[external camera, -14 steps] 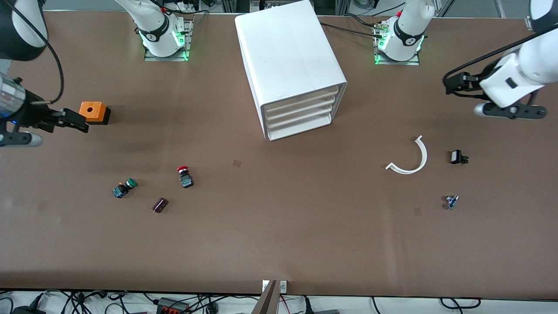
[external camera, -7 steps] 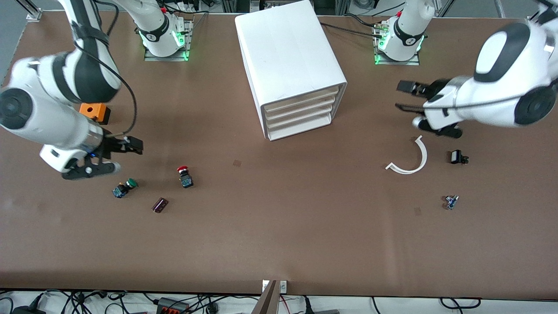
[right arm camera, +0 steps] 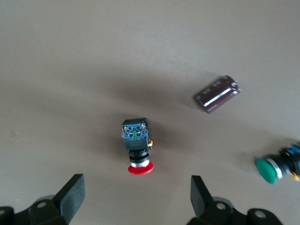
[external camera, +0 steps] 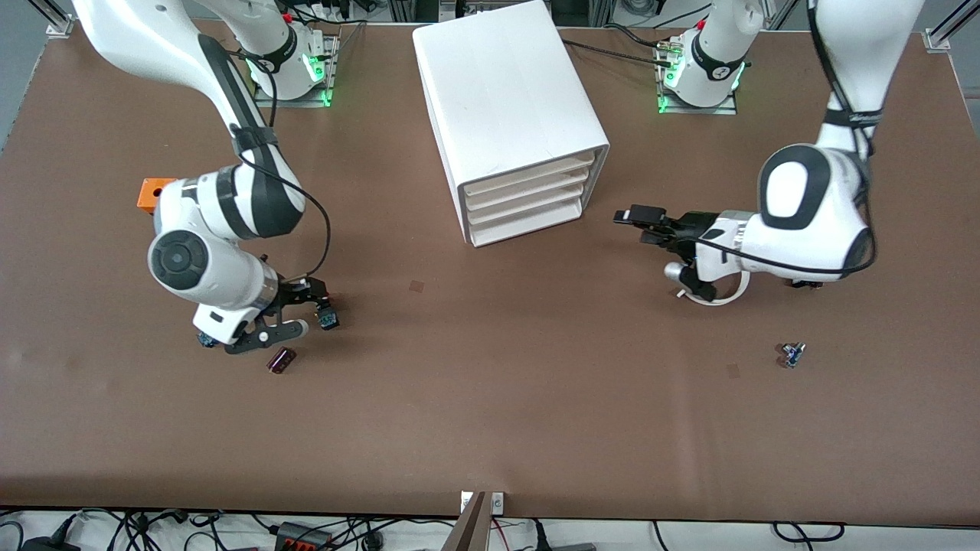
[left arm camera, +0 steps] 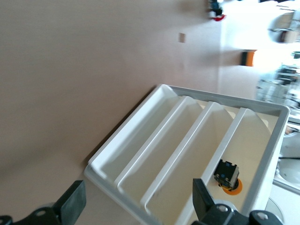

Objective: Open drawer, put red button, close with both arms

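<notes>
The red button (right arm camera: 137,145) lies on its side on the brown table, red cap toward my right gripper (right arm camera: 136,199). That gripper is open and hovers well above the button, touching nothing. In the front view the right gripper (external camera: 314,298) covers most of the button (external camera: 330,320). The white cabinet (external camera: 513,115) stands mid-table with its drawers (external camera: 528,203) all shut. My left gripper (external camera: 641,226) is open and empty beside the cabinet's front, toward the left arm's end. In the left wrist view the left gripper (left arm camera: 137,201) faces the stacked drawer fronts (left arm camera: 187,140).
A dark cylinder (external camera: 281,360) and a green button (right arm camera: 276,166) lie by the red button. An orange cube (external camera: 151,193) sits toward the right arm's end. A white curved piece (external camera: 723,297) lies under the left arm, and a small blue part (external camera: 792,354) is nearer the camera.
The right gripper swung from beside the orange cube to over the red button. The left gripper moved from the table's end toward the cabinet's front. Both stayed open.
</notes>
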Controlling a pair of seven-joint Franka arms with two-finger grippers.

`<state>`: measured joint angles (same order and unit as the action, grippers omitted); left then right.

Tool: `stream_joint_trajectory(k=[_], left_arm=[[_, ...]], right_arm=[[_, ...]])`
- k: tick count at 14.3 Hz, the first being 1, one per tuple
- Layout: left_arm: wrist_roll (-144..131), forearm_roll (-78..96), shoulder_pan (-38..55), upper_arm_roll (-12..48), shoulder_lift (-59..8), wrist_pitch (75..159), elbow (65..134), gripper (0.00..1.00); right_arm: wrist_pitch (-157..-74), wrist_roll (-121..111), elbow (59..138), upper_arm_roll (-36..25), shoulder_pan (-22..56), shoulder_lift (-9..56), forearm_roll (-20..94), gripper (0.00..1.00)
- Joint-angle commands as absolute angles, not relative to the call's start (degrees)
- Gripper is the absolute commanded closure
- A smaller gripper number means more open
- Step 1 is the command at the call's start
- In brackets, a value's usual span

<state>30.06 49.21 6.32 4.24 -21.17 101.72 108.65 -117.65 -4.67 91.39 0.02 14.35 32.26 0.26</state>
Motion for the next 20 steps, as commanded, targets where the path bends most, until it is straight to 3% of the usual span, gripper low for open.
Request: stream_joint_trajectory(k=[1, 7, 13, 20], left_arm=[[39.09, 56.23, 6.50, 4.74, -22.67, 104.58, 111.35, 0.00], [45.26, 63.70, 6.50, 8.43, -23.20, 105.38, 119.87, 0.00], [45.70, 67.84, 6.50, 12.65, -23.29, 105.64, 121.81, 0.05], [55.89, 71.88, 6.59, 13.18, -26.28, 105.56, 123.39, 0.39]], right_arm=[[-118.12, -8.44, 88.95, -0.18, 13.89, 35.41, 0.79, 0.00], [-120.50, -8.17, 87.01, -0.18, 15.55, 40.42, 0.88, 0.00], [-120.06, -8.26, 87.45, -0.18, 16.34, 42.10, 0.26, 0.00], [-120.59, -8.09, 87.63, -0.18, 15.82, 43.50, 0.62, 0.00]])
